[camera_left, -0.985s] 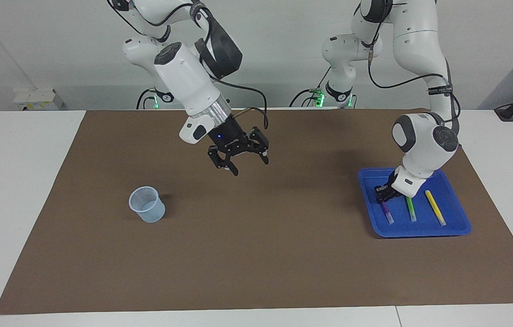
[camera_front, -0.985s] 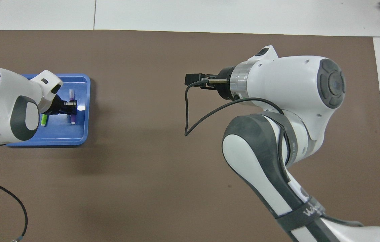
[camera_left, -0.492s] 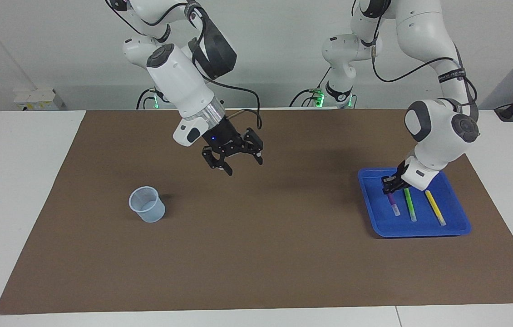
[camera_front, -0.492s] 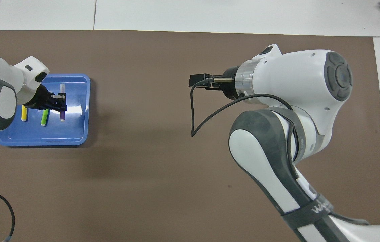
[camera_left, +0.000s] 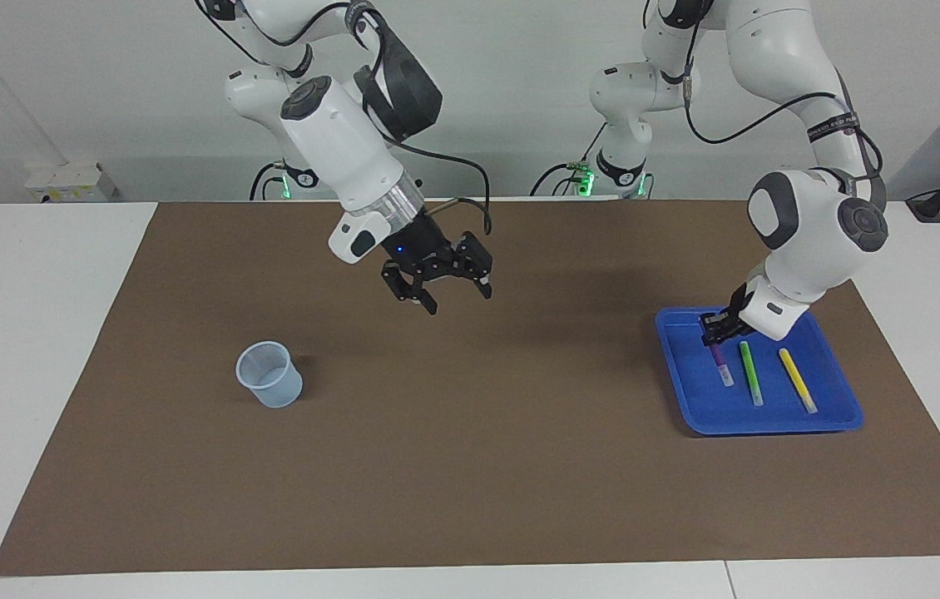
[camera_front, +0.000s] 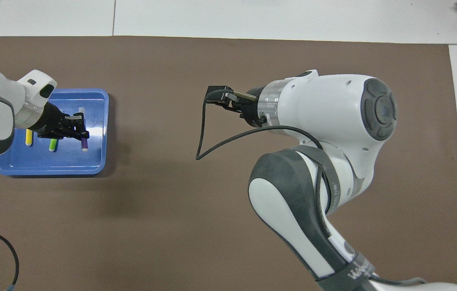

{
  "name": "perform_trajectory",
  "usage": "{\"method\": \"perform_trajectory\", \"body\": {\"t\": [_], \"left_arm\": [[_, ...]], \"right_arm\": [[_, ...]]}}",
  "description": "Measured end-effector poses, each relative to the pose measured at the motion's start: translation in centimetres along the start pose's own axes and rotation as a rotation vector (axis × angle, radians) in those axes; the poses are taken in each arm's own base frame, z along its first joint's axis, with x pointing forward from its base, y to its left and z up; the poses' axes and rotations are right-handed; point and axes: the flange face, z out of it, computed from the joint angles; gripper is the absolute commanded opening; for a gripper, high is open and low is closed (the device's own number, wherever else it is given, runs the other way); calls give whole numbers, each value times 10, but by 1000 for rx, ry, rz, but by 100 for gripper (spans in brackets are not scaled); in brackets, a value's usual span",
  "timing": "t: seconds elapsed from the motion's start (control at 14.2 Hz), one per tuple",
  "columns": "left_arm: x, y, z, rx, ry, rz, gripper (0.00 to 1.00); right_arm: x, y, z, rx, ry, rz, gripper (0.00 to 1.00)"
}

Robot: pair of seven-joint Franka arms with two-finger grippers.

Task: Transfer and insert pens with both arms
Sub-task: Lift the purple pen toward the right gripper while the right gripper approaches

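My left gripper (camera_left: 714,329) is over the blue tray (camera_left: 769,423) and is shut on the purple pen (camera_left: 720,361). It grips the pen near its middle and holds it tilted, well above the tray floor. In the overhead view the left gripper (camera_front: 76,127) covers the middle of the purple pen (camera_front: 84,143). The green pen (camera_left: 750,373) and the yellow pen (camera_left: 797,380) lie side by side in the tray. They also show in the overhead view as the green pen (camera_front: 53,144) and the yellow pen (camera_front: 29,138). My right gripper (camera_left: 442,288) hangs open and empty over the middle of the mat.
A pale blue translucent cup (camera_left: 269,375) stands upright on the brown mat toward the right arm's end. My right arm hides it in the overhead view. The tray (camera_front: 50,168) sits at the left arm's end of the mat.
My left gripper has risen with the purple pen, carrying it off the tray floor. My right gripper has shifted only a little over the mat's middle.
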Motion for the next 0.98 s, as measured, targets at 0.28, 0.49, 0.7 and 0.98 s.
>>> {"method": "perform_trajectory", "body": {"t": [0.28,0.49,0.7,0.98], "left_arm": [[-9,20,1,-185,-107,-366,0],[-15,44,-2,-301,-193,-615,0],[-19,63,-2,-358,-265,-766,0],[-25,91,-1,-434,-350,-924,0]], "right_arm": [[-25,-20,11,23,-2,55,100],[-23,-17,13,20,0,61,87],[-26,-18,18,18,-5,95,85],[-44,-23,33,43,19,106,68]]}}
